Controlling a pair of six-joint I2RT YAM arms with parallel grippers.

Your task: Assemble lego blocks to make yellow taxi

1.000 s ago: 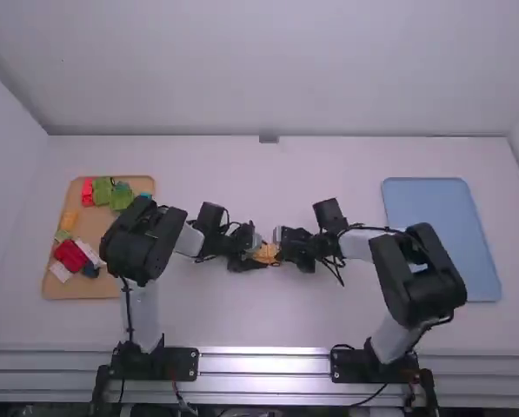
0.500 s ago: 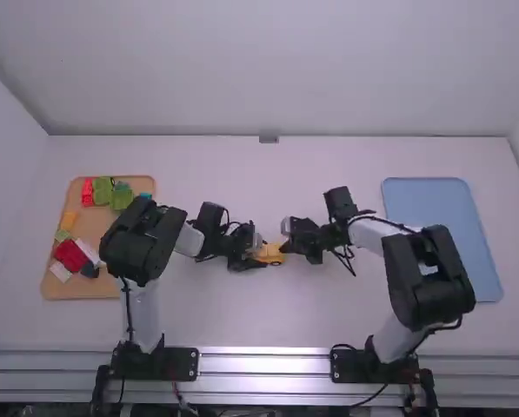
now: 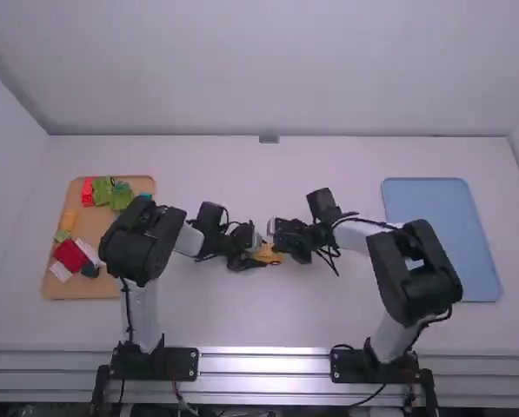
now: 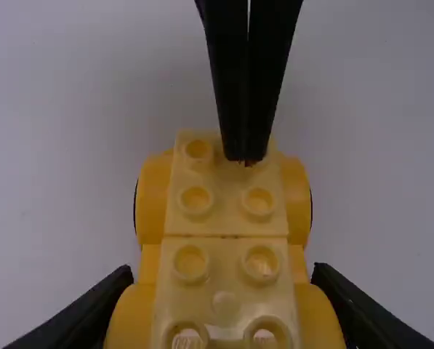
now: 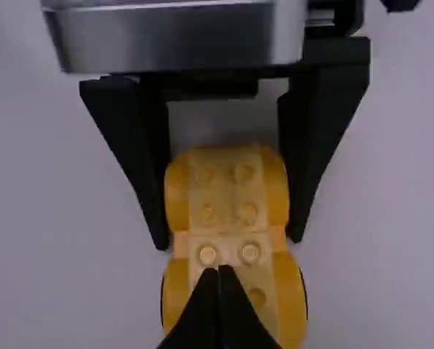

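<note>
Mid-table, my left gripper (image 3: 255, 254) clamps the yellow taxi body (image 4: 227, 254) by its sides as my right gripper (image 3: 281, 244), fingers together and empty, meets its studded top. Farther off, green blocks (image 3: 121, 199) sit in the left-hand tray (image 3: 89, 228).

Yellow blocks (image 4: 225, 222): smooth moulded plastic, slight sheen on studs; white table (image 3: 242, 317): smooth, matt; front rail (image 3: 263, 363): grooved metal, bright highlights; blue tray (image 3: 437, 204): smooth, low sheen.

No readable text, label, number or sign can be made out.
</note>
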